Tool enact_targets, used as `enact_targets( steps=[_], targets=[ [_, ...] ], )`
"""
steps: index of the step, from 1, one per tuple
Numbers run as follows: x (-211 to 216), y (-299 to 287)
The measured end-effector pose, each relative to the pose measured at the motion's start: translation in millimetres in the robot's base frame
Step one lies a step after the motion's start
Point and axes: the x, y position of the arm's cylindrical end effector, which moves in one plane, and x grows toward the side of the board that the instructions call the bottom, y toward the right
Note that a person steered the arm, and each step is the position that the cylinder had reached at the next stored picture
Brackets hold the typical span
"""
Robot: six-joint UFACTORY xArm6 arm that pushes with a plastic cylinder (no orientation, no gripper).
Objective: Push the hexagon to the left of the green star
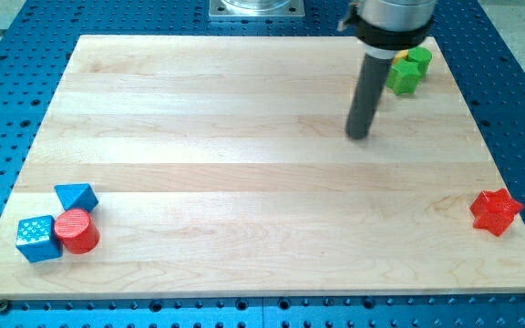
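Hexagon shapes are hard to confirm: no block can be read as one for certain. In the upper right of the frame two green blocks sit together on the bench (244,182). The green block (405,78) is chunky and angular, with its left edge hidden behind the rod. Touching it on the upper right is a second green block (419,57), and a sliver of a yellow block (396,58) shows beside the rod. The angular green one of these is the star. My tip (359,136) rests on the wood just below and left of this cluster, clear of it. There are no fingers on this rod. A red star (496,211) lies at the right edge. At lower left a blue triangular block (76,196), a blue cube (38,238) and a red cylinder (77,230) huddle together, touching.
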Motion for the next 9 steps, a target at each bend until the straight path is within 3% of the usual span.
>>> enact_targets(
  steps=[1, 2, 6, 7, 9],
  targets=[
    [-42.5, 15.0],
    [-59.4, 25.3],
    [-92.8, 27.2],
    [-77.3, 21.2],
    [36.7, 24.7]
  ],
)
